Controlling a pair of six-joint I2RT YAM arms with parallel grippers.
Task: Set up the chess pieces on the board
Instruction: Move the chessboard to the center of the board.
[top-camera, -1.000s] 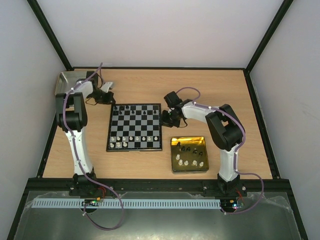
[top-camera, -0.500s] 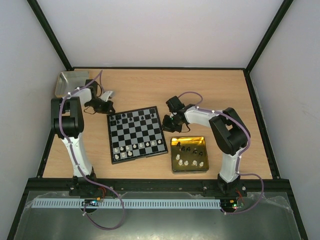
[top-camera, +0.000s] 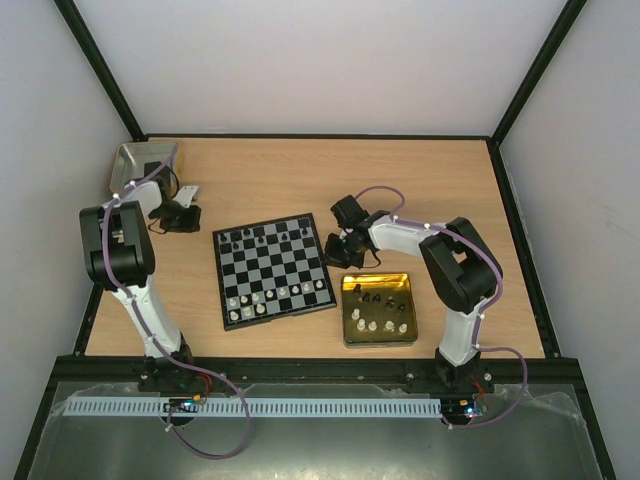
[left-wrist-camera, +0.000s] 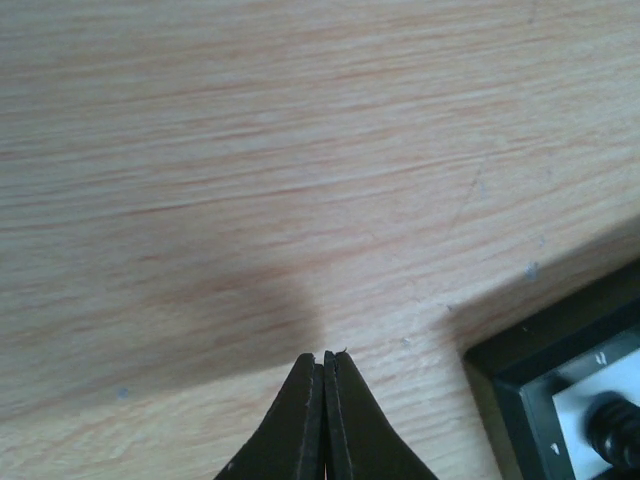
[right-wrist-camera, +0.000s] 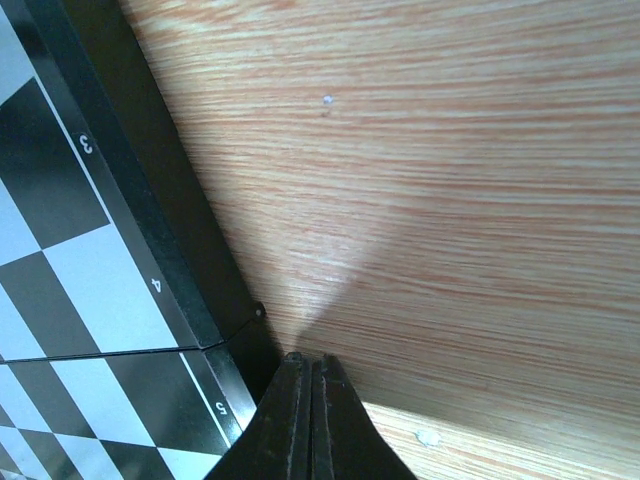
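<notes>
L gripper (left-wrist-camera: 325, 354) & R gripper (right-wrist-camera: 312, 357) closed, near board (top-camera: 270, 266).

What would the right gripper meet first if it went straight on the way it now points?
For the right gripper, probably the bare wooden table, beside the border of the chessboard; depth is unclear.

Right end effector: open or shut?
Shut. The right end effector has its fingers pressed together, nothing between them, beside the board edge.
</notes>
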